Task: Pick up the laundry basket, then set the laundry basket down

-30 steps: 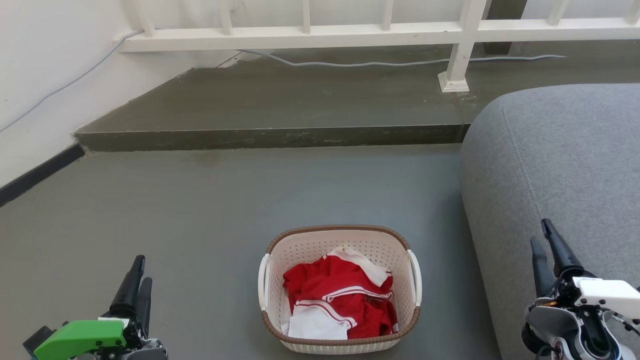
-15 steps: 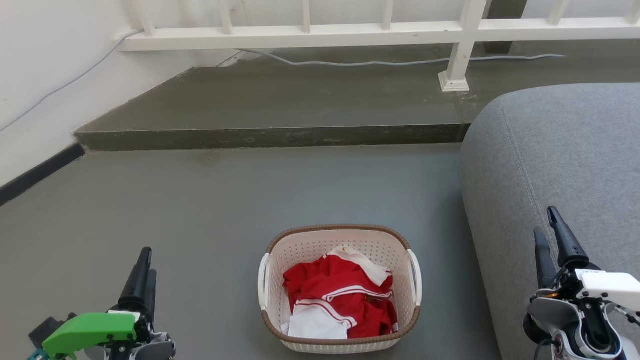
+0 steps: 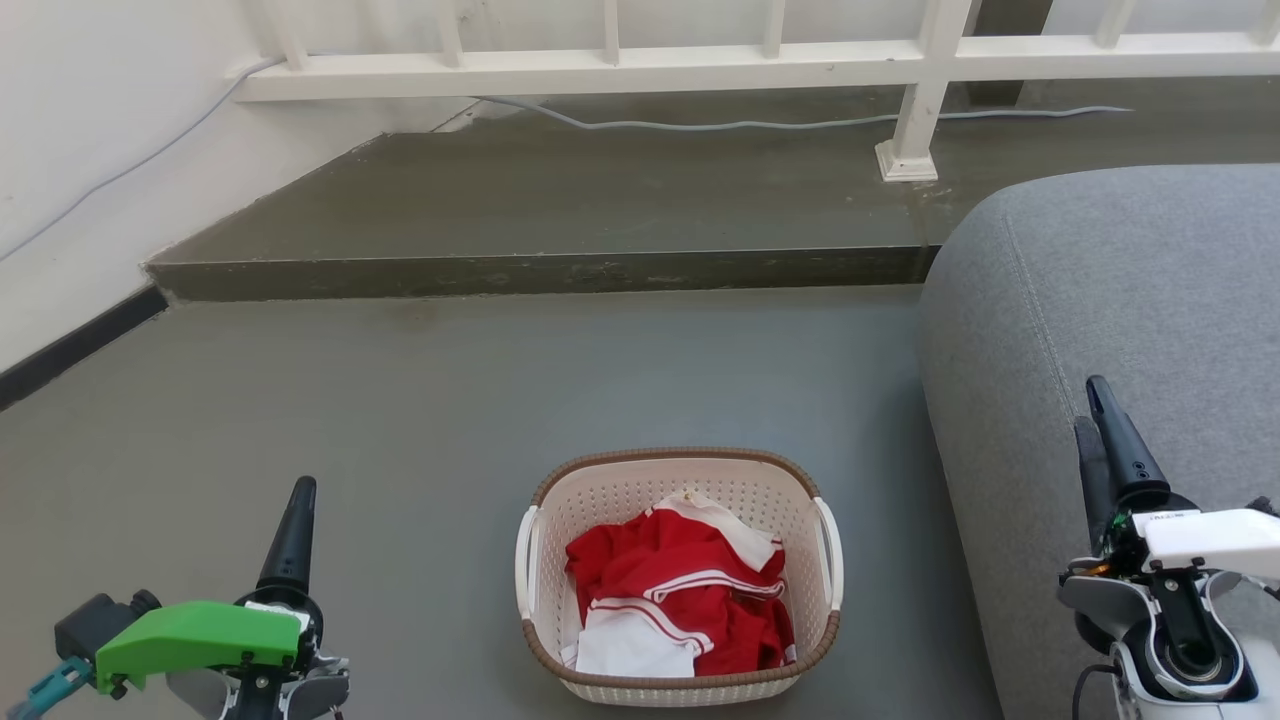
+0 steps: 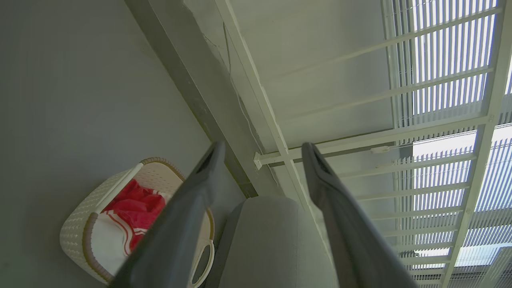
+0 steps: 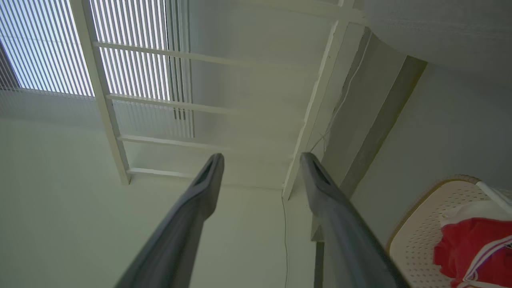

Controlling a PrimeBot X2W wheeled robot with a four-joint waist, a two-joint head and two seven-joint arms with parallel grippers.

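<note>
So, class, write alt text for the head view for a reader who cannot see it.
A cream laundry basket holding red and white clothes sits on a grey floor beside a grey sofa. The robot's left hand and right hand hover either side, empty, apart from it.

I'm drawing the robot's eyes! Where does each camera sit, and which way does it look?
Head view: on the head, looking forward and down at the basket on the floor, sofa right, railing beyond; the left gripper and right gripper show at the bottom corners.
Left wrist view: on the left wrist, looking along its two open fingers toward the railing; basket lower left.
Right wrist view: on the right wrist, looking along its open fingers toward the railing; basket lower right.
Shared: all three see the basket.
</note>
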